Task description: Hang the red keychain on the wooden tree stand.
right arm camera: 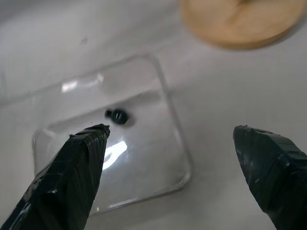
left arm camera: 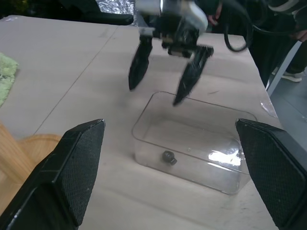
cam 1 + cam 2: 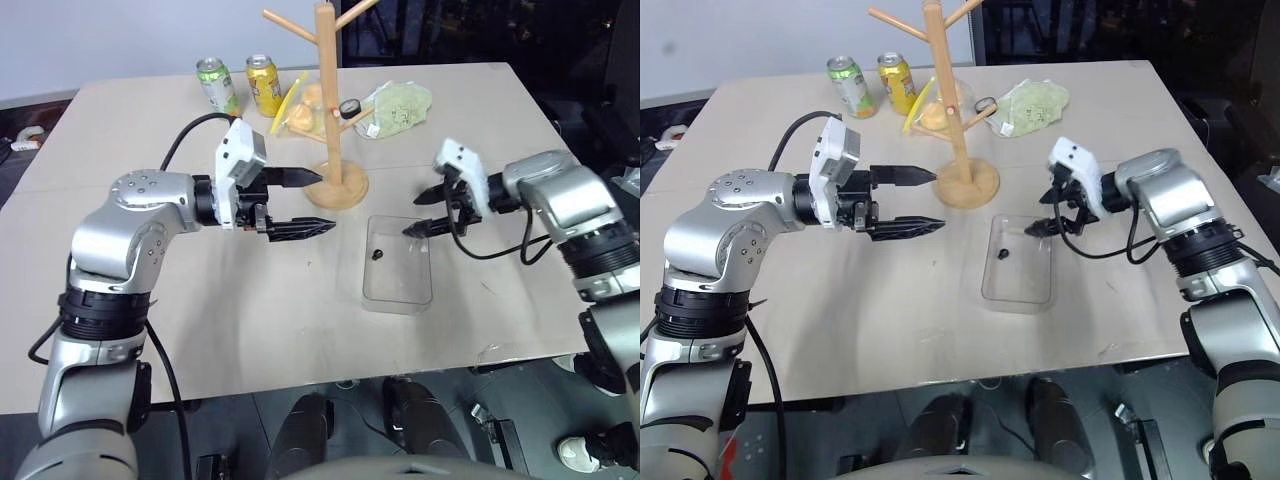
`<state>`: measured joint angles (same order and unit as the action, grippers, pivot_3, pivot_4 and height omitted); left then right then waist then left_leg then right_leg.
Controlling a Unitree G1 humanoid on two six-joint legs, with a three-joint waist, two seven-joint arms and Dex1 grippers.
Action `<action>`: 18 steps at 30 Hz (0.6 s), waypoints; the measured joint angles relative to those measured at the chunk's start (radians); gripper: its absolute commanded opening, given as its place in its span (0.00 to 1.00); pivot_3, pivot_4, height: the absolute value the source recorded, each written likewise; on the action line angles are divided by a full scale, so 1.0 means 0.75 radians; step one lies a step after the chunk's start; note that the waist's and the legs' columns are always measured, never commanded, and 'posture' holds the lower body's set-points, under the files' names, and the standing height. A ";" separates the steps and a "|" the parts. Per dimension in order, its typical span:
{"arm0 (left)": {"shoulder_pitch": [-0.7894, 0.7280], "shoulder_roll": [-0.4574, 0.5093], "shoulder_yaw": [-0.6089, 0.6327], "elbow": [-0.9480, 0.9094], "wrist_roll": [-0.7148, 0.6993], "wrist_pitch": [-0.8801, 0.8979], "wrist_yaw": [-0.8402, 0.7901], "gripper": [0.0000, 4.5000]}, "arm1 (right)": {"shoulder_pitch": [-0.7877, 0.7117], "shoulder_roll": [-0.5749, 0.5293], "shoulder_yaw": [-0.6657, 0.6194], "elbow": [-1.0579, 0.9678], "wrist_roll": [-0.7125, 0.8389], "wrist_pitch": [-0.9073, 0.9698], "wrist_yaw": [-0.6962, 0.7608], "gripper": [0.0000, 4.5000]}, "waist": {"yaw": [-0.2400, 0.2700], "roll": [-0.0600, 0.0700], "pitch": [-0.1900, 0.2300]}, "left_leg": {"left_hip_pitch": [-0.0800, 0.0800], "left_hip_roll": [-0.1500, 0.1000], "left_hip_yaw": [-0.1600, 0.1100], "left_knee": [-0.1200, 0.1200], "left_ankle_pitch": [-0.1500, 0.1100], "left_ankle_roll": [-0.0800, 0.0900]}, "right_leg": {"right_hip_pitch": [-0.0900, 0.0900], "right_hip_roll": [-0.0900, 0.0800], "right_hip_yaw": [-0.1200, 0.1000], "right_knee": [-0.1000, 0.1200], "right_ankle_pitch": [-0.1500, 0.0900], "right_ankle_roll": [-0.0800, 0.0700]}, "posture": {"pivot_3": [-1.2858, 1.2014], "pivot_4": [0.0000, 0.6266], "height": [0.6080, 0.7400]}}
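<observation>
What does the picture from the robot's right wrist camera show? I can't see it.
The robot's open right tool hangs over a clear plastic tray on a pale table, with a small dark round thing lying inside. The wooden stand's round base sits beyond the tray.

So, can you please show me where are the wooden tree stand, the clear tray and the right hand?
wooden tree stand (image 3: 326, 90): left eye view, on the upright pole.
clear tray (image 3: 400, 301): left eye view, on the near rim.
right hand (image 3: 419, 214): left eye view, midway between its open fingertips.
</observation>
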<state>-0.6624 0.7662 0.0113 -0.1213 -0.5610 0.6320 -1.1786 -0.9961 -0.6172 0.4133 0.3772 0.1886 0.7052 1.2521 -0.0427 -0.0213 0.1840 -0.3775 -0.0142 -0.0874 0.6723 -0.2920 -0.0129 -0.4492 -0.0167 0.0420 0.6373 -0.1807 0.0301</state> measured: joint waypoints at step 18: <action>0.024 0.020 0.010 -0.039 -0.042 0.034 0.012 1.00 | -0.134 0.141 0.052 0.508 -0.305 -0.594 0.123 0.02 | -0.001 0.000 0.000 | 0.000 0.000 0.000 0.003 0.003 -0.006 | 0.000 0.000 0.000 0.003 0.000 0.000 | 0.52 0.24 1.00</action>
<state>-0.6447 0.7815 0.0191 -0.1508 -0.5922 0.6575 -1.1696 -1.0967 -0.5119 0.4522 0.7584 -0.0404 0.2600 1.3447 -0.0435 -0.0212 0.1841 -0.3772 -0.0146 -0.0876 0.6743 -0.2895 -0.0173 -0.4493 -0.0169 0.0420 0.6398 -0.1805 0.0299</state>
